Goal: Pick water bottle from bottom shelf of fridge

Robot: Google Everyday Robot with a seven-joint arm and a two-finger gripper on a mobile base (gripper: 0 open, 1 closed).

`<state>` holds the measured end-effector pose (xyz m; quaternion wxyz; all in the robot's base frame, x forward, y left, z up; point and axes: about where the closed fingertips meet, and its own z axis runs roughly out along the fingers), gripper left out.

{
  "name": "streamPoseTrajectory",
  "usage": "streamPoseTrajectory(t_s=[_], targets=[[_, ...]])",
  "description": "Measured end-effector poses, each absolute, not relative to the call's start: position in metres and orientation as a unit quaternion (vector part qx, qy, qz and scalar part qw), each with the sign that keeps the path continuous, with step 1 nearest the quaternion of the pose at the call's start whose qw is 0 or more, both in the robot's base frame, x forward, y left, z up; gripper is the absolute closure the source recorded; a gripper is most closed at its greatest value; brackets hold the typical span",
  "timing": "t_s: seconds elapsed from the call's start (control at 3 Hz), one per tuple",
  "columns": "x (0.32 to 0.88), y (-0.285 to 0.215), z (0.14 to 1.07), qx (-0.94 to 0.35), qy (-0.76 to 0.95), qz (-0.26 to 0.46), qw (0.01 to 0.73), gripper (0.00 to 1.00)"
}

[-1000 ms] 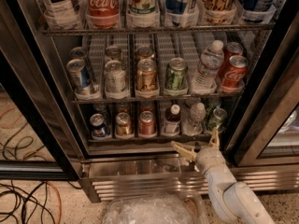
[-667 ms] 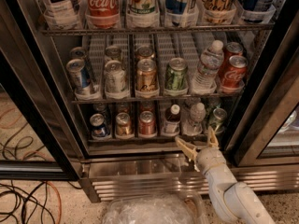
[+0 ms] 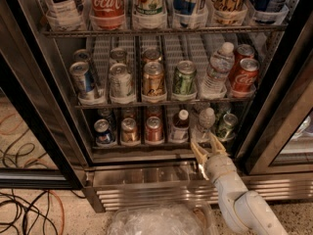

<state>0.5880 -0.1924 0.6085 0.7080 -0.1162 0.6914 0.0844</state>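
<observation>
Water bottle (image 3: 206, 123) on bottom shelf (image 3: 142, 145); gripper (image 3: 208, 148) just below it, fingers (image 3: 198, 152) spread, arm (image 3: 244, 204) up from lower right.

A red bottle (image 3: 106, 1) on the top rack of the fridge (image 3: 146, 177), toward the rack's left end, bears white "Coca-Cola" script. The clear bottle (image 3: 62, 4) beside it, at the rack's left edge, carries a white label with "TEA" in dark letters. A red can (image 3: 243, 77) at the right end of the middle rack shows white script too small to read. The gripper (image 3: 208, 147) hangs with fingers spread at the front edge of the bottom shelf (image 3: 142, 145), just below the water bottle (image 3: 205, 121).
</observation>
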Motion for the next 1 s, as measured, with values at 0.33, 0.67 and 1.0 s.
streamPoseTrajectory(t_s=[0.33,0.67,1.0], targets=[[0.588,-0.1924,0.6085,-0.116,0.691,0.084,0.708,0.21],[0.5892,-0.1917,0.6087,-0.116,0.691,0.084,0.709,0.26],[0.5919,-0.1911,0.6095,-0.116,0.69,0.081,0.71,0.26]])
